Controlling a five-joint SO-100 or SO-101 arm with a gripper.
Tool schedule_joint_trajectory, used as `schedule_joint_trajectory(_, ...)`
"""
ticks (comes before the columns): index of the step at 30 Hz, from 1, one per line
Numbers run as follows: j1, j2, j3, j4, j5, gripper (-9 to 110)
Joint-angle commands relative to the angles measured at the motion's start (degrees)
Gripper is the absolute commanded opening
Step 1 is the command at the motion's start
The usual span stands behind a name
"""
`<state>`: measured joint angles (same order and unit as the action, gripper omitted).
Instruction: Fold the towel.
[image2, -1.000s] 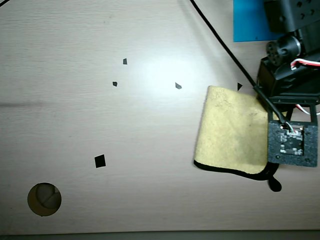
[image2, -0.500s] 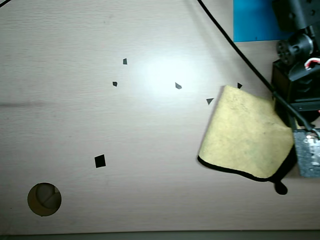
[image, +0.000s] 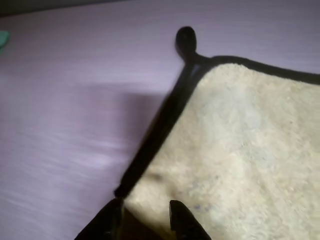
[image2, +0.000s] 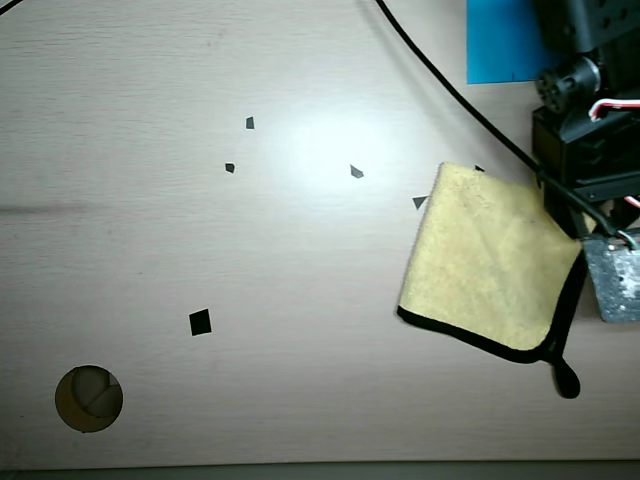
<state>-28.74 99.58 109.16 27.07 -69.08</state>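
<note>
A yellow towel (image2: 485, 255) with black trim lies at the right of the table in the overhead view. Its black hanging loop (image2: 567, 380) points toward the front edge. The towel's right edge rises toward my gripper (image2: 584, 243), which comes in from the right. In the wrist view the towel (image: 240, 145) fills the right half, with its loop (image: 185, 39) at the top. My gripper (image: 145, 209) is at the bottom edge, with one finger on each side of the towel's trimmed edge, open around it.
In the overhead view several small black tape marks (image2: 200, 322) dot the light wooden table. There is a round hole (image2: 88, 398) at the front left. A blue sheet (image2: 500, 40) and the arm's base (image2: 585, 90) are at the back right. A black cable (image2: 440, 90) crosses toward the towel.
</note>
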Motion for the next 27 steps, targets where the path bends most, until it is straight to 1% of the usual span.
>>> schedule_joint_trajectory(1,2.7,5.6,-0.7,2.3,2.5,10)
schedule_joint_trajectory(4,6.2,7.6,-0.4,4.3,10.7,7)
schedule_joint_trajectory(8,10.7,11.3,3.1,11.2,24.0,2)
schedule_joint_trajectory(11,12.9,13.6,5.3,17.0,33.6,0)
schedule_joint_trajectory(13,13.8,14.2,7.1,19.7,37.3,0)
schedule_joint_trajectory(19,14.9,17.6,13.8,21.1,38.8,0)
schedule_joint_trajectory(27,16.9,18.9,14.0,22.9,38.8,0)
